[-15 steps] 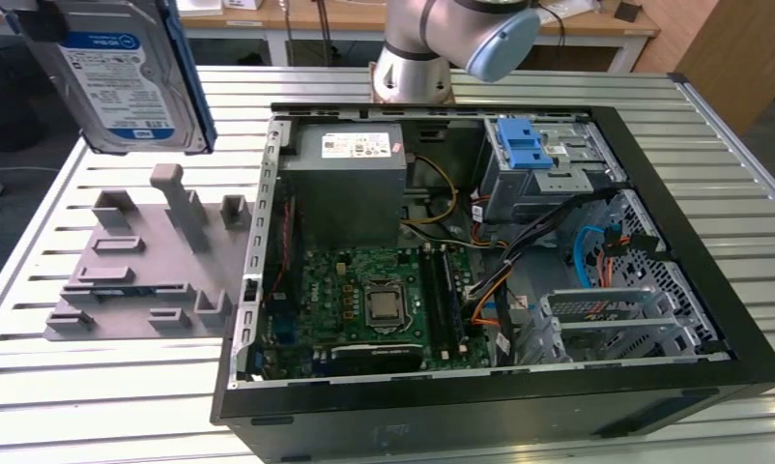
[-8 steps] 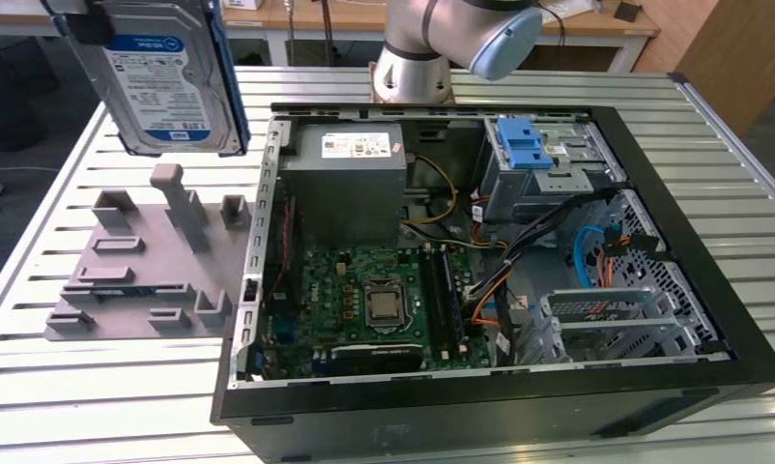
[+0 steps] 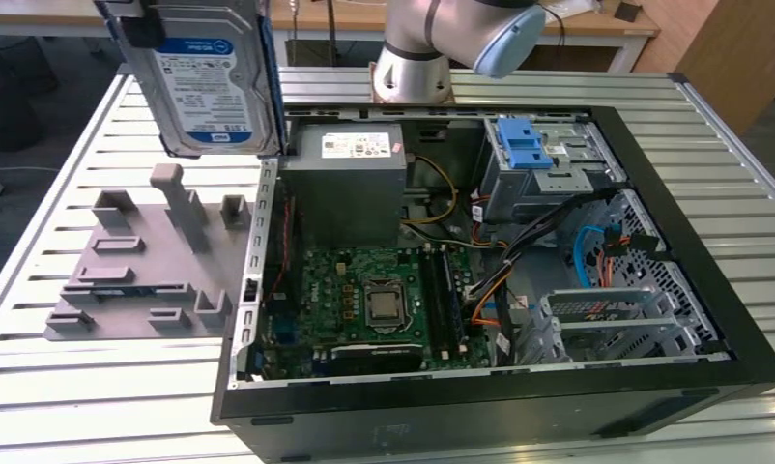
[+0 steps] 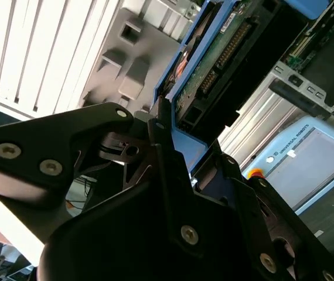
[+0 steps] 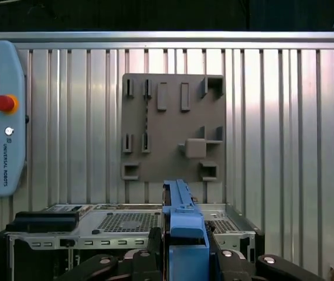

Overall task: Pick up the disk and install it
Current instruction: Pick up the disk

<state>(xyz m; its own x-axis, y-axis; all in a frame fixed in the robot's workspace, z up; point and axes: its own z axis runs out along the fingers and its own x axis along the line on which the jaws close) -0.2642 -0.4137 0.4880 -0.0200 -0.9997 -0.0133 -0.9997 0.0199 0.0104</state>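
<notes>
The disk (image 3: 210, 85) hangs upright in the air above the table's far corner on the exterior view's left, between the grey fixture and the case. Its white label with a blue band faces the camera. My gripper (image 4: 179, 155) is shut on it, with the black fingers (image 4: 161, 146) clamped on the blue bracket (image 4: 184, 70) at the disk's edges. In the first wrist view the bracket's blue edge (image 5: 181, 231) stands between the fingers (image 5: 222, 257), above the case.
The open computer case (image 3: 491, 391) lies on the slatted table (image 3: 78, 406), holding a grey power-supply box (image 3: 349, 179), a motherboard (image 3: 375, 300) and a silver cage with a blue latch (image 3: 532, 155). A grey fixture plate (image 3: 143, 261) lies beside it. A teach pendant (image 5: 0, 117) rests on the table.
</notes>
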